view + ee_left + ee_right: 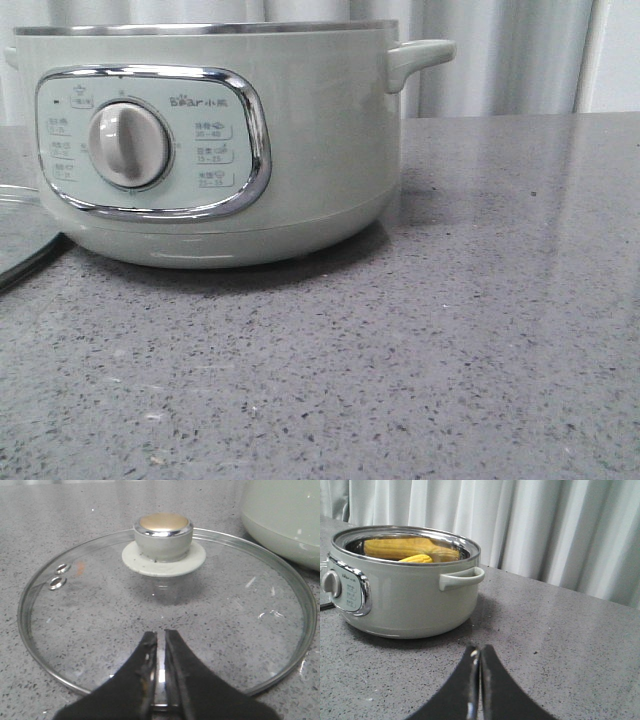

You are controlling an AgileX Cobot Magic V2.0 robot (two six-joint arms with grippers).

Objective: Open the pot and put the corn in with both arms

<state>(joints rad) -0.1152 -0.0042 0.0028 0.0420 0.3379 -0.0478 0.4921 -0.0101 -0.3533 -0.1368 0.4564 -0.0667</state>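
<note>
The pale grey-green pot (310, 150) stands open on the table, its dial panel facing the front camera. In the right wrist view the pot (410, 600) holds the yellow corn (417, 558) inside, below the steel rim. A duller yellow shape shows on the inner wall behind it. My right gripper (480, 650) is shut and empty, low over the table, apart from the pot. My left gripper (160, 635) is shut and empty, just above the near rim of the glass lid (100, 620). The lid lies flat on the table beside the pot (285, 520).
The lid's chrome and beige knob (164, 535) points up. The lid's edge (20, 225) shows at the far left of the front view. The lid's rim (30, 262) runs by the pot's base. The grey speckled table (450, 330) stretches to a white curtain (545, 525).
</note>
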